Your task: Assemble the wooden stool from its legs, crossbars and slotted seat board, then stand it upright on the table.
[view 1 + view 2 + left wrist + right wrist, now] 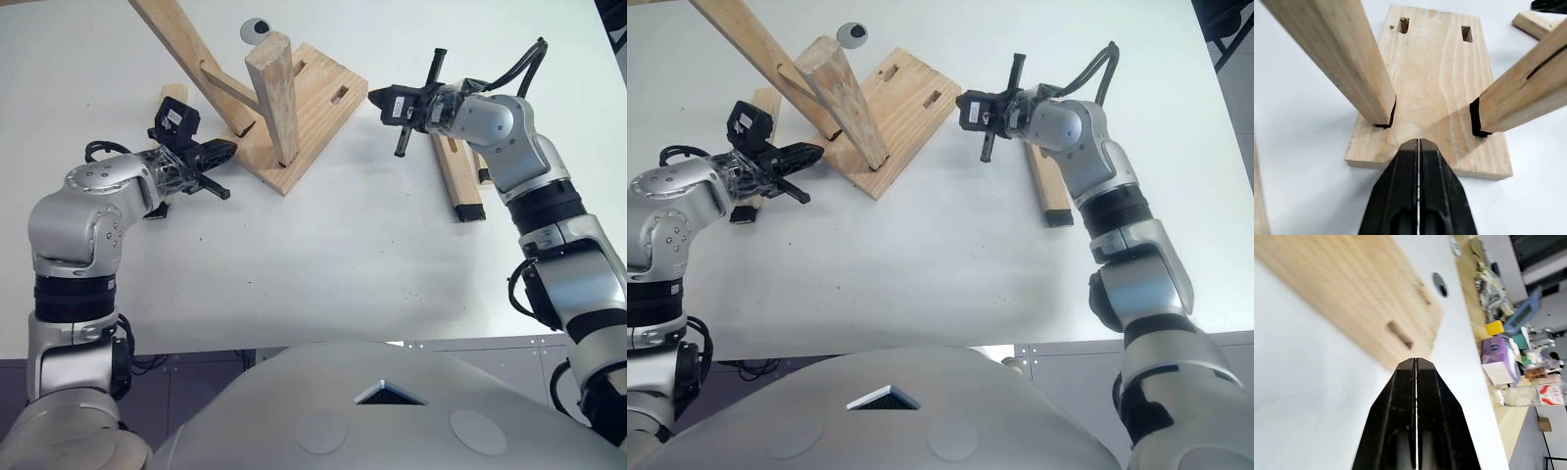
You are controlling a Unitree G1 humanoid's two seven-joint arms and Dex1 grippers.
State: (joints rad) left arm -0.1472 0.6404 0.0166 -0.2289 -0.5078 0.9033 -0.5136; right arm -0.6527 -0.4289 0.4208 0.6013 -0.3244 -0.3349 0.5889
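Midway through the leg-fitting step, by the look of it. Seat board [318, 93] flat on the table [323, 255], its near edge just ahead of the left gripper [231, 148] and one corner close off the nose of the right gripper [373, 96], so between the two. Already fitted with two legs: an upright leg [274, 93] planted just beyond the left fingertips to one side, and a leaning leg [181, 34] to the other side, joined higher up by a thin crossbar [230, 90]. Two empty slots [1403, 24] at the end of the board farthest from the left gripper and nearest the right one.

Nothing held in either gripper. Left fingers pressed together with no gap, stopping short of the board's edge. Right fingers likewise pinched flat, apart from the wood.

Next, probably, fetching a third leg. Loose leg [458, 176] flat on the table just behind and below the right gripper, under its wrist. Second loose piece [174, 95] behind the left gripper, partly hidden by that arm. Calls for parting the right fingers, drawing back over the loose leg, closing on it, then tipping it end-down into a free slot. Worth steering clear of the leaning leg, possibly only loosely seated.
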